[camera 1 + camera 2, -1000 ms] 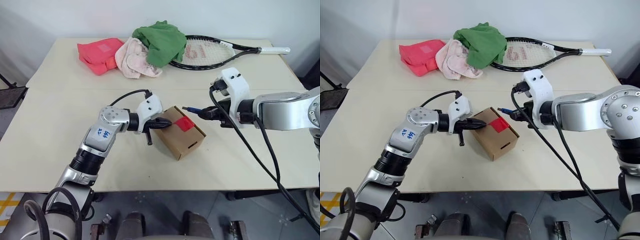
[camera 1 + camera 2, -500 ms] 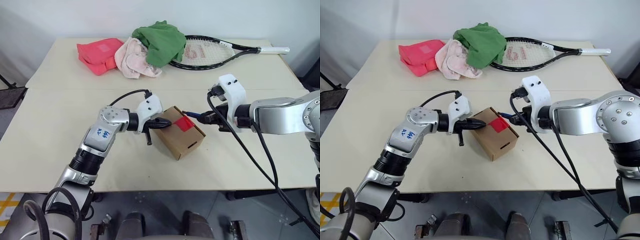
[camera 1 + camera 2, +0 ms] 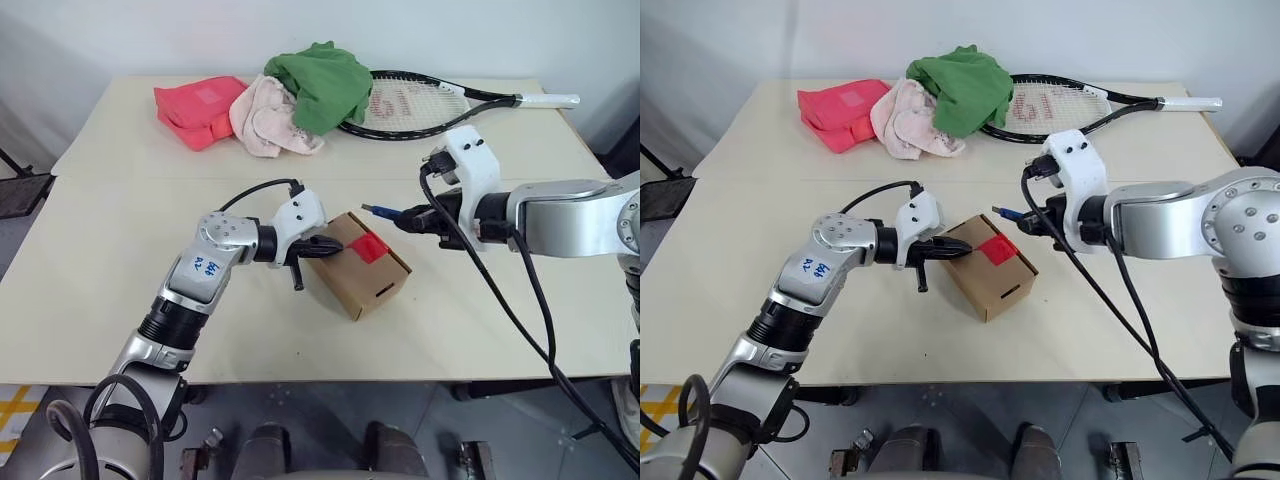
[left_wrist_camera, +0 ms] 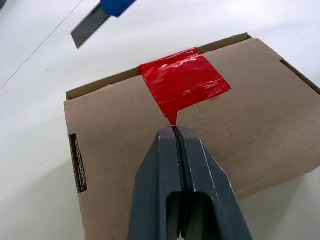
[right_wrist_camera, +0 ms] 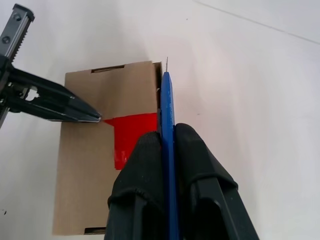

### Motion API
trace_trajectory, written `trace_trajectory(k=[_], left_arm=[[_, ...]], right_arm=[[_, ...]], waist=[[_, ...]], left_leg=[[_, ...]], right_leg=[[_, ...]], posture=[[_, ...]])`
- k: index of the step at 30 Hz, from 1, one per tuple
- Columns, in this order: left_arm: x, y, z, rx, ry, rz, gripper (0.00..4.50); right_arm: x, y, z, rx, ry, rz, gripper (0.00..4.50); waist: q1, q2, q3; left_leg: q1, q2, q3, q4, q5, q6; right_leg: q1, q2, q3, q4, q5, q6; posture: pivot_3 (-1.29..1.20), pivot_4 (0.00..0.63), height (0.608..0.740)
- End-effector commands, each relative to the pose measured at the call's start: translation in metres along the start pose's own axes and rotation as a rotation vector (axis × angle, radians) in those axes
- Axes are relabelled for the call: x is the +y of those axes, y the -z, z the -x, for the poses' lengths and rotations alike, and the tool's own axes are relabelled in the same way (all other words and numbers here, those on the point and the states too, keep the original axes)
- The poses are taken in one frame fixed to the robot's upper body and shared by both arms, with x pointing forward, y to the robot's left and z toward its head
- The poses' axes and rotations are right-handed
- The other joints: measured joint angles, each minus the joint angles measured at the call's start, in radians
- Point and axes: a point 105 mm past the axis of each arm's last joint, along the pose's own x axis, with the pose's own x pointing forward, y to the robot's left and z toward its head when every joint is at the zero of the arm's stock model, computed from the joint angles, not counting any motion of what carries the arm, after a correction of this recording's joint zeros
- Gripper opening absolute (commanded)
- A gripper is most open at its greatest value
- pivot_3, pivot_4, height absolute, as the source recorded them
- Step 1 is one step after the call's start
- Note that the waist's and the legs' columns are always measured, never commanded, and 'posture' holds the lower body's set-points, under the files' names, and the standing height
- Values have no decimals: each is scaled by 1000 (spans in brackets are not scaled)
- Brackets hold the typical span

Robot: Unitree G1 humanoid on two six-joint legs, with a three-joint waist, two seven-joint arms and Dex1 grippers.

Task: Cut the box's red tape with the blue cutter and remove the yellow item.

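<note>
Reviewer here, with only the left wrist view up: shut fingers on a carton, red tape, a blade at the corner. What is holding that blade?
Observer: The right gripper, shut on the blue cutter, as the head views show.
Operator: Is the blade in the tape?
Observer: No. In the head views the cutter hangs above the table, just beyond the box, clear of the red tape.
Operator: How is the cutter aligned?
Observer: In the right wrist view it runs along the box's far edge, beside the tape, blade tip past the corner.
Operator: Anything else on the table?
Observer: A racket and bundled cloths at the far side.
</note>
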Motion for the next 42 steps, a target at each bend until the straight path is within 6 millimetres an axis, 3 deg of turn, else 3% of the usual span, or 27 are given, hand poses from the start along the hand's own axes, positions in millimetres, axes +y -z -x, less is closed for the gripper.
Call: trace_trajectory(k=[1,21,31,42], left_arm=[[-5,6,-4,40,24,-6,0],[-5,8,-4,48,19,-2,0],[-10,10,-17,49,26,10,0],[-15,14,-24,43,33,27,0]], right_arm=[[5,0,5,-18,-15,8,103],[0,28,4,99,22,-8,103],[-7,39,9,204,22,-31,103],[-13,48,38,273,-8,7,103]], waist=[[0,0,0],[1,0,0],[6,0,0],[23,0,0]], left_leg=[[0,0,0,0,0,0],[0,0,0,0,0,0],[0,0,0,1,0,0],[0,0,0,1,0,0]], right_leg=[[0,0,0,0,0,0],[0,0,0,0,0,0],[1,0,0,0,0,0],[1,0,0,-1,0,0]], posture=[[0,150,740],[0,150,740],[0,150,740],[0,150,740]])
